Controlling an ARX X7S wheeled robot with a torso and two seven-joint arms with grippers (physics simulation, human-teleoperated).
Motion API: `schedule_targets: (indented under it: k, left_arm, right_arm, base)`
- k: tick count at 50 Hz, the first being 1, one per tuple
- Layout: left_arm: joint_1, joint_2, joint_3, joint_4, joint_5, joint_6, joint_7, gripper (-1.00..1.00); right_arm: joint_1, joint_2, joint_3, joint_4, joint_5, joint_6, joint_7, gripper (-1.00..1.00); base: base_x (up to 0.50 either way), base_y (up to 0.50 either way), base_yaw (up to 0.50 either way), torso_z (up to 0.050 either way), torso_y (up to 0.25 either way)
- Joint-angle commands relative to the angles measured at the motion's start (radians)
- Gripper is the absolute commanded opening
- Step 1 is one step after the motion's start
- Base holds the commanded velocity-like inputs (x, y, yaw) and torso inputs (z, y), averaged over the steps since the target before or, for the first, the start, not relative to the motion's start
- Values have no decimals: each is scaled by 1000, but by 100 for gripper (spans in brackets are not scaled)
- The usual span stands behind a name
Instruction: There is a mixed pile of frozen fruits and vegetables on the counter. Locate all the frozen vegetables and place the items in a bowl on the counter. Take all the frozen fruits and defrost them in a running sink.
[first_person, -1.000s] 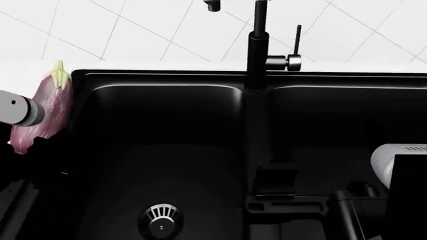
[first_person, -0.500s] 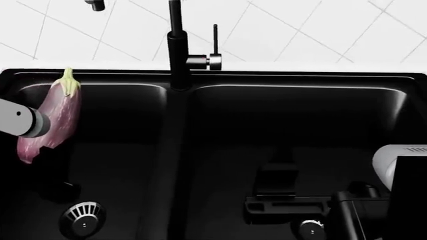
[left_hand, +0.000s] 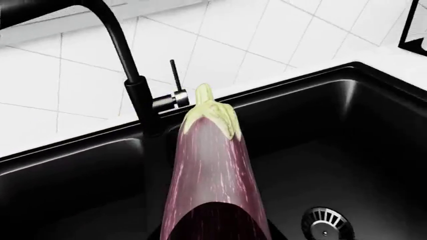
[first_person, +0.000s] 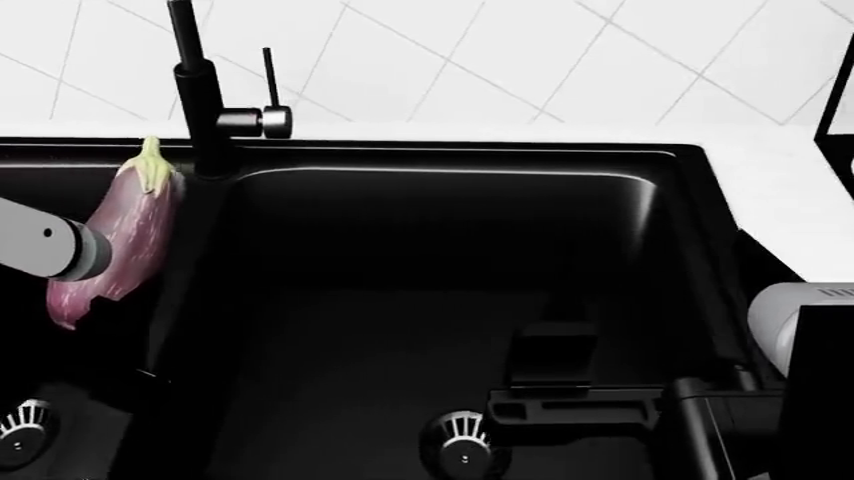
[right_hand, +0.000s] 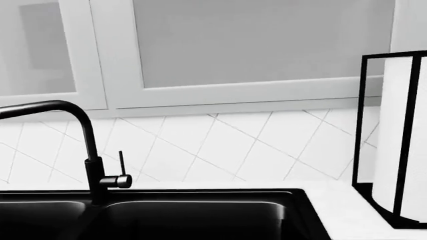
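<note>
One eggplant (first_person: 118, 240) is sitting clamped in my left gripper (first_person: 83, 270), its long axis running straight out ahead of the jaws, stem tip leading toward the faucet (first_person: 200, 100) over the sink (first_person: 441, 290).

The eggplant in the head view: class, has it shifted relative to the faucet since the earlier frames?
Yes. The eggplant now hangs just left of the faucet, close by; earlier it was far off.

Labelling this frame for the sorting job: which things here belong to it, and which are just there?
Job:
- eggplant, a vegetable, carried by the left arm over the sink
- double sink
- faucet

Just there:
- paper towel roll in its black holder
- wall cabinets
</note>
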Motion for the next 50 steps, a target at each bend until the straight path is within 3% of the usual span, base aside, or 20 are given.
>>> schedule_targets:
  k: [1,50]
  left_arm:
    - [-7,20,17,-8,9,17,-8,-100]
    - [26,-7,23,49,-25,54,-8,-100]
  right_arm:
    - [2,5,0,-1,9,0,6,100]
    - [16,35,-9,-12,23,14,30,100]
  base:
    - [0,-500,0,0,0]
    - [0,-500,0,0,0]
